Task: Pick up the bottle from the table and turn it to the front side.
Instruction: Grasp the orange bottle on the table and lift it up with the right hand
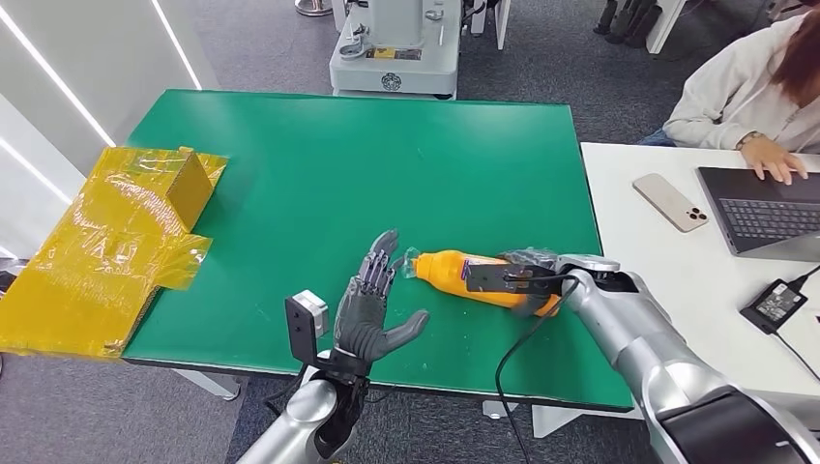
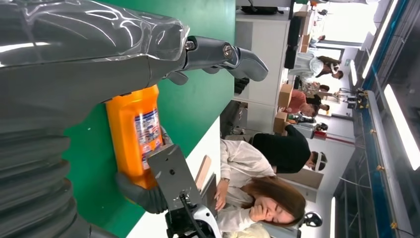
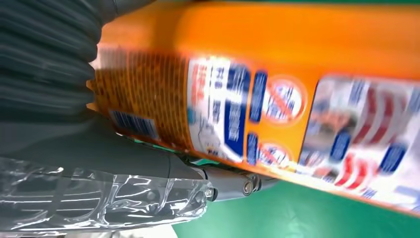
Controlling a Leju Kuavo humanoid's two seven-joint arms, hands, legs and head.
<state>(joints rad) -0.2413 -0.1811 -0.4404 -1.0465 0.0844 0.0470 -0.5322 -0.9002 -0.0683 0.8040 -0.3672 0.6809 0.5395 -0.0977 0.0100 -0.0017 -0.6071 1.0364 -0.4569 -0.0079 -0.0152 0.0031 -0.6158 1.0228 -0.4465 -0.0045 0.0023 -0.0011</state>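
Near the tabletop's [image 1: 319, 155] front edge, right robot hand [image 1: 527, 280] grips the lying bottle [image 1: 454, 271], left robot hand [image 1: 372, 309] open; next: lift, rotate.

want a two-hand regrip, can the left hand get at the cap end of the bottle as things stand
Probably yes: the left hand is open beside the orange bottle, whose cap end points toward it, with bare green table between. The right hand grips the far end.

Silver arms, dark grey fingers [image 1: 375, 273], black cable [image 1: 512, 360] along right forearm.
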